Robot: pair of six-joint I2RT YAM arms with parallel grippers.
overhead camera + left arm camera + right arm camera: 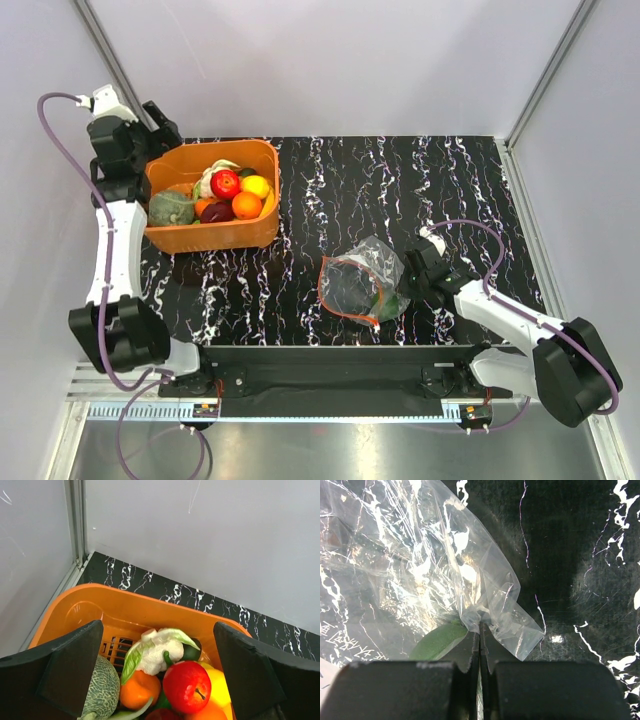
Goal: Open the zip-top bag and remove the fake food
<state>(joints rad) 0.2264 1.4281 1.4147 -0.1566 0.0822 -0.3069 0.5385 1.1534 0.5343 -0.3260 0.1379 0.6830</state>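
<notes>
Crinkly zip-top bag (362, 281) corner, right hand (480, 630) pinching

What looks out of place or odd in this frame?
Nothing is spilled or damaged. One oddity: the zip-top bag lies crumpled on the table, mouth gaping, and a green leaf-like piece shows through the plastic right at the right gripper, which is shut on the bag's corner.

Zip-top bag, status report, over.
Right end effector shut on zip-top bag corner. Left end effector open over orange basket, red apple below it. Bag mouth open, green piece inside. Nothing in the way.
</notes>
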